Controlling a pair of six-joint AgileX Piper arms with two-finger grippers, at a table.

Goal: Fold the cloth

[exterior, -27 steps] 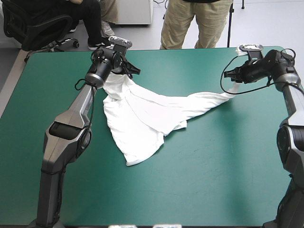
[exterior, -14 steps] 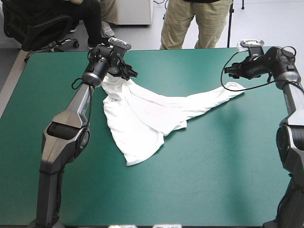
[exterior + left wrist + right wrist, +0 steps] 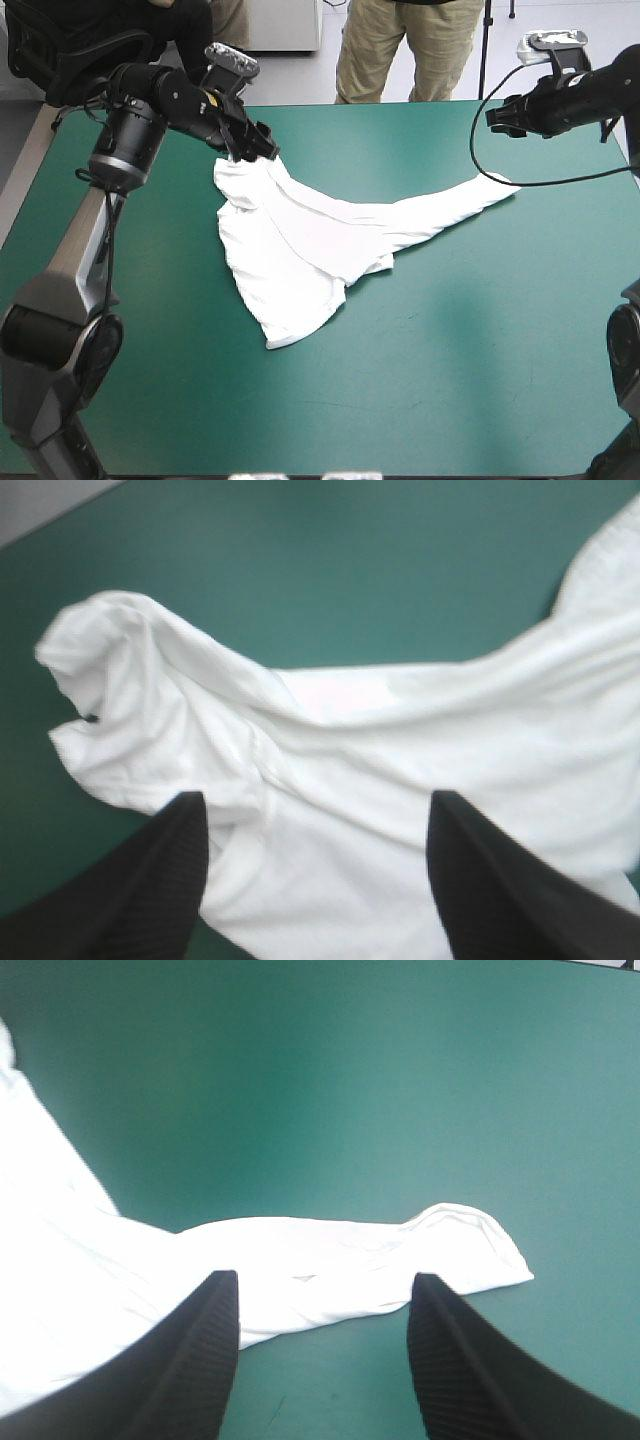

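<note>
No fold made yet. T-shirt (image 3: 300,250) lies mid-desk (image 3: 450,380), rumpled, one end stretched toward the right. Left gripper (image 3: 255,150) wide, empty, over its far corner. Right gripper (image 3: 497,115) wide, empty, raised beyond the stretched end. Flattening and every fold remain, by my judgement.

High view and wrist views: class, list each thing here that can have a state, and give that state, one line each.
T-shirt: unfolded, lying loosely spread on the table, one end drawn out to a narrow tip toward the right; not held.
Left gripper: open, over the T-shirt's far left end.
Right gripper: open, raised, apart from the T-shirt's tip.
</note>
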